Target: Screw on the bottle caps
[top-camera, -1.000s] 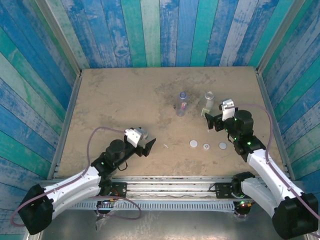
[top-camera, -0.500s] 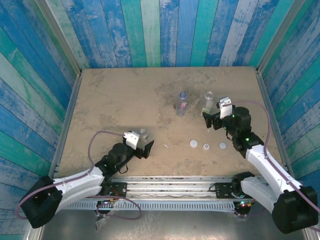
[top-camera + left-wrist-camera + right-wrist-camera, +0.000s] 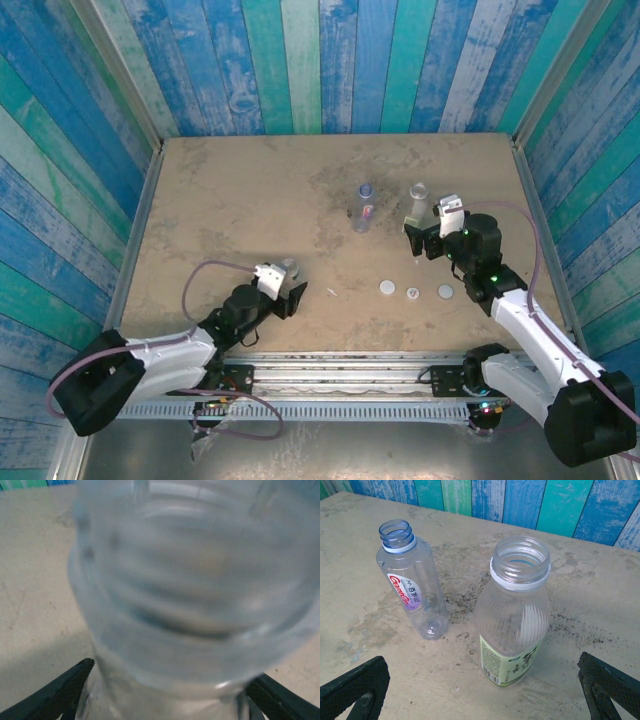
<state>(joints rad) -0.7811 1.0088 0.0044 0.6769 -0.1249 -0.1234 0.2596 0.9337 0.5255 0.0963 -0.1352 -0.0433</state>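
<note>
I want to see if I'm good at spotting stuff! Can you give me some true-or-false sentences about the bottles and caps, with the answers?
1. The pink-label bottle and the green-label bottle have no caps on. True.
2. The three white caps are stacked in a pile. False: they lie side by side in a row on the table.
3. The right end effector is squeezing the green-label bottle. False: its fingers are wide open, and the bottle stands free in front of it.
4. The plain bottle sits between the fingers of the left end effector. True.
5. The plain bottle stands right next to the other two. False: it is far off to their left, nearer the arms.
</note>
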